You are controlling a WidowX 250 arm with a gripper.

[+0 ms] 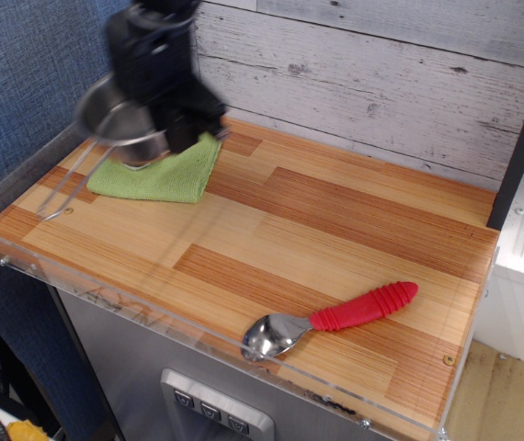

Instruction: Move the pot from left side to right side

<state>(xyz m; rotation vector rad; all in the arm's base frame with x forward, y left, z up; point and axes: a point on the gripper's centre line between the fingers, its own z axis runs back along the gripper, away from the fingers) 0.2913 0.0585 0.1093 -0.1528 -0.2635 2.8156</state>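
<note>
The pot (119,121), a small shiny steel pan with a long wire-loop handle (69,188), hangs in the air above the green cloth at the back left, blurred by motion. My black gripper (168,129) is shut on the pot's right rim and holds it up, well clear of the wooden tabletop. The handle trails down to the left towards the table's left edge.
A green cloth (165,175) lies at the back left under the pot. A metal spoon with a red ribbed handle (336,317) lies near the front right edge. A clear plastic lip (152,317) runs along the front. A plank wall (381,83) stands behind.
</note>
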